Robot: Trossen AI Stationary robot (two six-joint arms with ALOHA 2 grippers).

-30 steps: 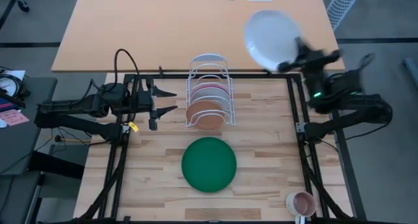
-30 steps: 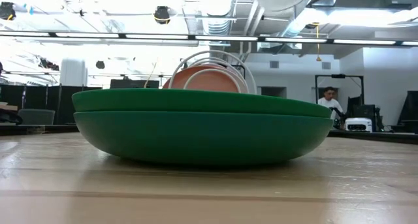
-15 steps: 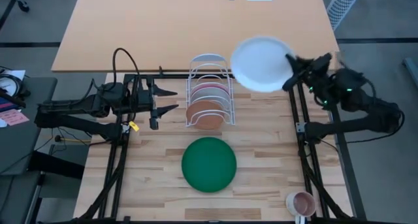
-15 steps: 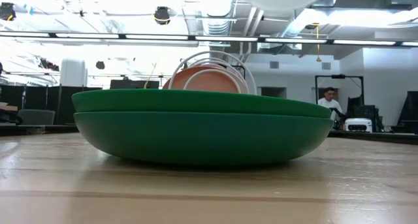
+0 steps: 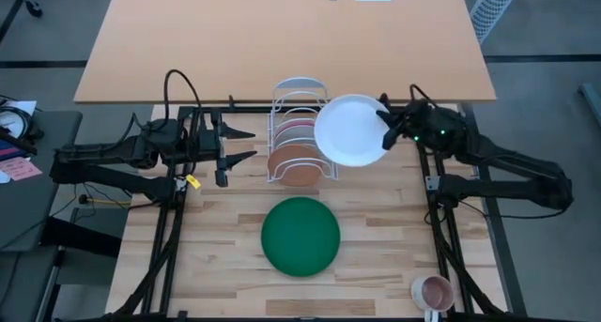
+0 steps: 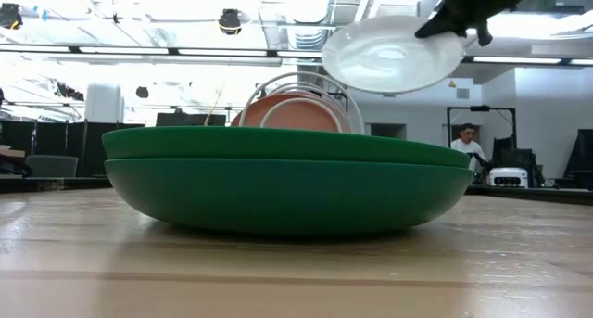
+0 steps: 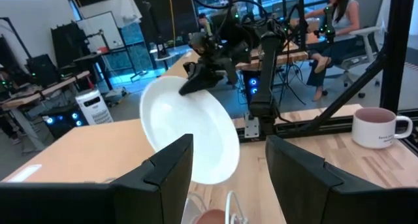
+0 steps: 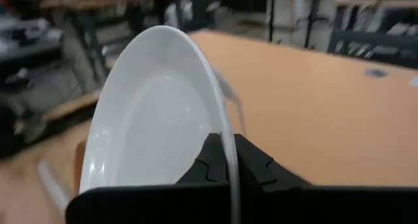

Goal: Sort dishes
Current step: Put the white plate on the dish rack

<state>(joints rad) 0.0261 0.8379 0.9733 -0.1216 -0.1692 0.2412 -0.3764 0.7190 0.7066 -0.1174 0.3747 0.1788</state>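
Note:
A white plate point(image 5: 349, 130) hangs in the air by the right side of the white wire rack point(image 5: 300, 92), with my right gripper point(image 5: 385, 132) shut on it. A terracotta plate point(image 5: 299, 164) and a pink plate point(image 5: 299, 130) stand on edge in the rack's slots. Nearer the front, two dark green bowls lie stacked on the wooden table. My left gripper point(image 5: 246, 145) waits open to the left of the rack, holding nothing. My right gripper pinches the white plate's rim point(image 8: 225, 142) between its two fingers, one finger on each face. The fingers come roughly level from the table's right side. The plate point(image 6: 394, 54) is lifted clear and tilted, higher than the rack.
A small pink mug point(image 5: 433, 291) stands at the table's near right corner. Black frame rails point(image 5: 434, 186) run along both sides of the wooden top. A bare orange tabletop point(image 5: 282, 31) lies beyond the far edge. A person point(image 6: 468, 142) sits far behind.
My right gripper has carried the white plate down and toward the table's left and near side, from beyond the far right corner to beside the rack. The wrist has rolled, and the plate has turned with it. It stays shut on the rim.

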